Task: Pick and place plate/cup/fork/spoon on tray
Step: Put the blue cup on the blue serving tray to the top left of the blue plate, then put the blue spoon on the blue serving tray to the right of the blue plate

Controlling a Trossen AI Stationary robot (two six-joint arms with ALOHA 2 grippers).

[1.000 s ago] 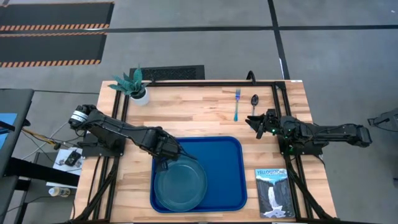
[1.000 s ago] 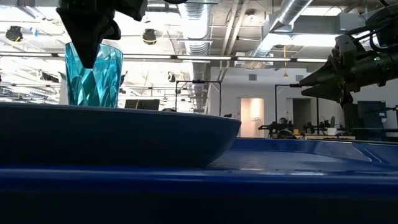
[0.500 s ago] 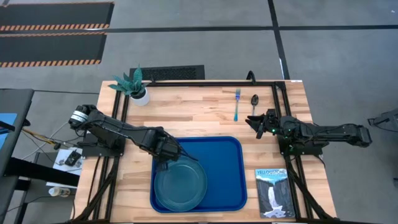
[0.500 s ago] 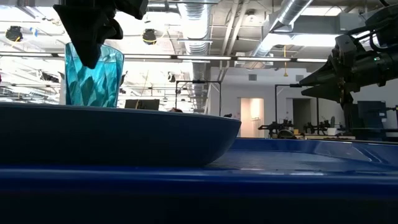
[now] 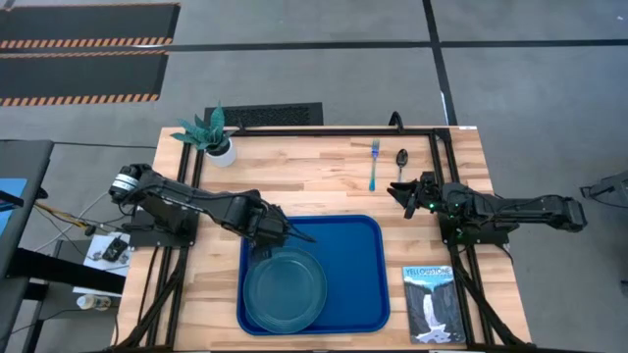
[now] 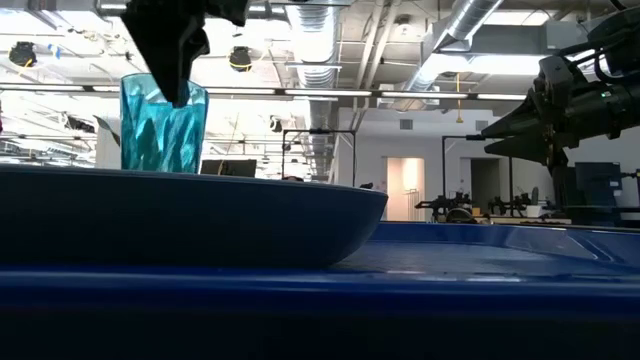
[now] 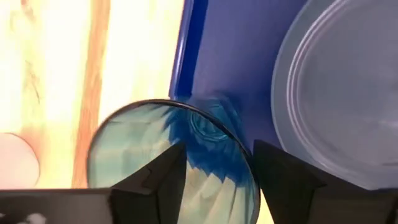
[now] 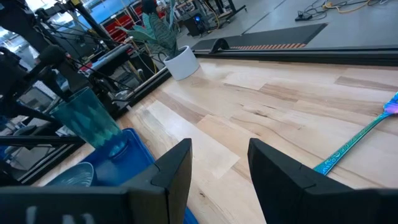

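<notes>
**Left claw** [image 7: 217,165]: released. Fingers stand apart across the wall of the cup [image 7: 168,155], one over its mouth and one outside the rim. No pinch shows. In the low view the claw [image 6: 178,85] hangs at the cup's rim.

**Cup** [image 6: 163,130]: upright, mouth up, long axis vertical. It stands on the tray [image 5: 353,255] in the far left corner, just beside the plate [image 5: 285,289].

**Plate**: lies flat in the tray's left half, toward the near edge.

**Tray**: long side runs left to right and sits on the table [image 5: 314,176] toward its near edge.

**Left arm**: reaches in from the table's left edge, stretched rightward, wrist over the tray's far left corner.

**Right claw** [image 5: 407,191]: fingers apart, holding nothing, above bare wood just near of the spoon [image 5: 401,162]. The arm lies level from the right edge, pointing left.

**Spoon**: dark bowl at the far end, handle toward the right claw, long axis far to near.

**Fork** [image 5: 374,165]: just left of the spoon and almost parallel to it, tines at the far end.

**Surface**: pale wooden plank top in a black frame. A potted plant [image 5: 221,147] stands at the far left corner and a book [image 5: 429,302] lies at the near right, beside the tray.

**Room**: grey concrete floor [image 5: 294,78] with dark mats [image 5: 78,44] edged in stripes. The low view shows ceiling ducts and lamps.
</notes>
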